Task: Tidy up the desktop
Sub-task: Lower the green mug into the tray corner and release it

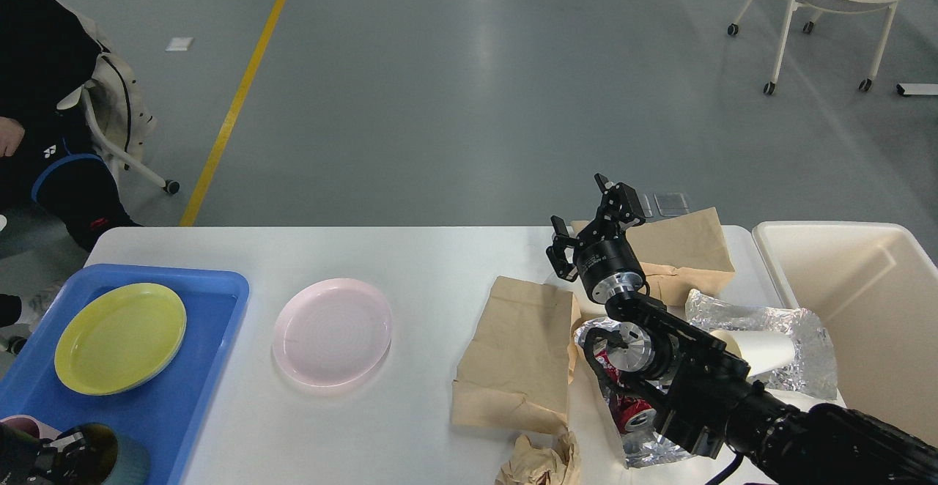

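The white desktop (432, 258) fills the lower half of the head view. My left gripper (64, 447) sits at the bottom left corner, opening at the rim of a dark teal cup (121, 463) that is low over the blue tray (212, 368), beside a pink cup (16, 424). A yellow plate (121, 338) lies in the tray. A pink plate (332, 331) lies on the desktop. My right gripper (582, 206) is open and empty, raised over the far right of the desktop above brown paper bags (520, 346) (685, 247).
Crumpled foil (766, 320), a tipped white paper cup (758, 349), a red can (629, 413) and a crumpled paper ball (538, 464) lie at the right. A cream bin (857, 294) stands past the right edge. A seated person (44, 104) is at far left.
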`<action>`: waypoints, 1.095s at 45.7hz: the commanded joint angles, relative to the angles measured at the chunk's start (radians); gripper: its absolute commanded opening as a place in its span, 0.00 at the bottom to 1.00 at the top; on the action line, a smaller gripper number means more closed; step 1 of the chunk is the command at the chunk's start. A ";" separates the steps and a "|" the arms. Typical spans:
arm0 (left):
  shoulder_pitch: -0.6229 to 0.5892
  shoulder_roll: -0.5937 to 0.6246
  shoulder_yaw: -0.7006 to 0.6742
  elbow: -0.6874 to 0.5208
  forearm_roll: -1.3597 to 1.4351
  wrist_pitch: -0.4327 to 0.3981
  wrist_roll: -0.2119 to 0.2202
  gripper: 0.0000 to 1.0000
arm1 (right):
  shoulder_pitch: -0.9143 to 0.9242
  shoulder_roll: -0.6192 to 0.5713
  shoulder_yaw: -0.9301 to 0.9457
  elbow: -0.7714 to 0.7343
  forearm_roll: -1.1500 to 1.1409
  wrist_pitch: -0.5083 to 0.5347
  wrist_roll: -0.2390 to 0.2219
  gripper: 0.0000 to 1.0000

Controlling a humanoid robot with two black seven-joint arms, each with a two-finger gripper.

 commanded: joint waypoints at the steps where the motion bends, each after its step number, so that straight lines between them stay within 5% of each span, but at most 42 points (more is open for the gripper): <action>1: 0.000 0.000 -0.003 0.002 -0.001 0.004 -0.001 0.97 | 0.000 0.000 0.000 0.000 0.000 0.000 0.000 1.00; 42: -0.063 0.038 0.006 0.008 0.000 -0.010 0.007 0.97 | 0.000 0.000 0.000 0.000 0.000 0.000 0.000 1.00; 50: -0.187 0.098 0.021 0.010 0.029 -0.195 0.113 0.97 | 0.000 0.000 0.000 0.000 0.000 0.000 0.000 1.00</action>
